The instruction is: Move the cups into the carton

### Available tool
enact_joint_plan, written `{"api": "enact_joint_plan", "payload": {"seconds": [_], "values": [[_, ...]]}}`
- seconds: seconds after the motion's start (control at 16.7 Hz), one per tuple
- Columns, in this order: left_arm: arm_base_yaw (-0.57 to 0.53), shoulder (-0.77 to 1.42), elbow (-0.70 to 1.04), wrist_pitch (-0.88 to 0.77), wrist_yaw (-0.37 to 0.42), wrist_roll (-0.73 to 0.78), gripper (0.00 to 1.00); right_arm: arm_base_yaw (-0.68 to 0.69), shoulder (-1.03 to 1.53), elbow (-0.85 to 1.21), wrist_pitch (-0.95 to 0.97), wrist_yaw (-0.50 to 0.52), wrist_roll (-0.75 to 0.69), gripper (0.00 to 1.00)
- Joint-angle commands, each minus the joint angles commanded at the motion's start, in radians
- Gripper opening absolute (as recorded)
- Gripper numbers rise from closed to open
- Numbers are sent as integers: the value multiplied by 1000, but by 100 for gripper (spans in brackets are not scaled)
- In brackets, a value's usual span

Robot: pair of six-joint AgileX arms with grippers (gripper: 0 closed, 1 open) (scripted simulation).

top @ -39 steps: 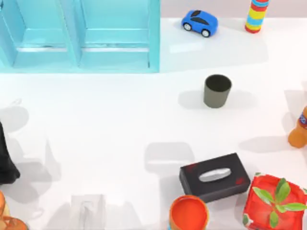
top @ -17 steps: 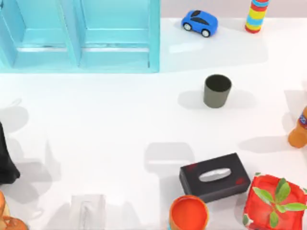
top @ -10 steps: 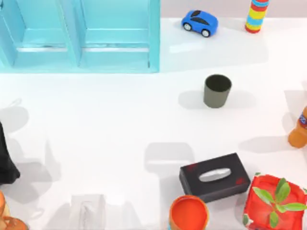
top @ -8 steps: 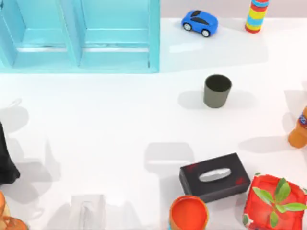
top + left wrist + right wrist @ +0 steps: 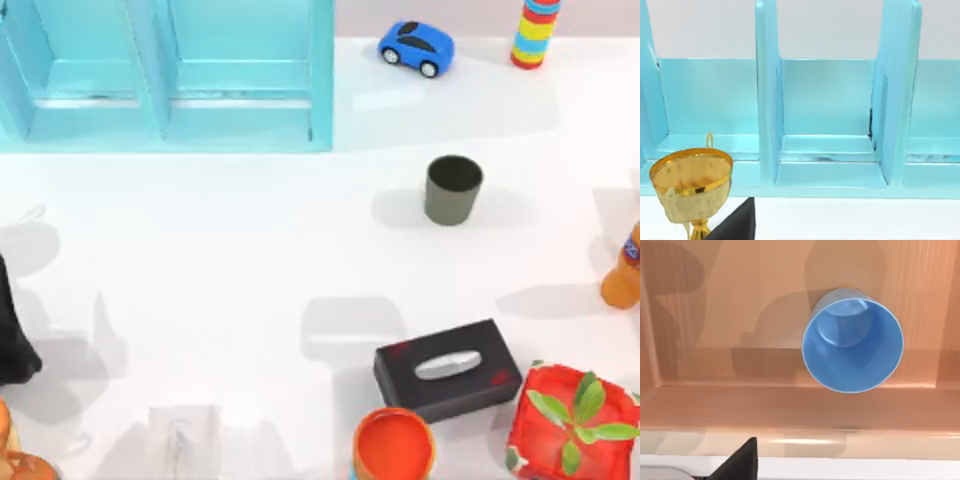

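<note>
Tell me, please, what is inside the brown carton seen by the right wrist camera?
The blue cup stands upright and empty on the carton floor. Its body covers the floor beneath it; the rest of the visible floor is bare.

White surface (image 5: 230,260). Light turquoise shelf unit (image 5: 165,75). Dark olive-grey cup (image 5: 453,189). Bright blue cup (image 5: 852,346) inside a warm brown wood-grain carton (image 5: 720,390). Blue toy car (image 5: 416,47). Black tissue box (image 5: 447,368), orange pot (image 5: 394,445), red planter with green leaves (image 5: 570,420), shiny gold trophy (image 5: 691,187).
</note>
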Motion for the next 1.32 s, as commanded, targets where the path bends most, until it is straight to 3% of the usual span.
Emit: {"api": "enact_joint_plan", "payload": {"seconds": [0.24, 0.72, 0.96, 1.32], "values": [[0, 0, 0, 0, 0, 0, 100, 0, -5, 114, -117, 3, 1, 100], [0, 0, 0, 0, 0, 0, 100, 69, 62, 183, -116, 5, 67, 100], [0, 0, 0, 0, 0, 0, 100, 292, 253, 395, -113, 19, 291, 100], [0, 0, 0, 0, 0, 0, 100, 780, 609, 766, -96, 56, 788, 100]]}}
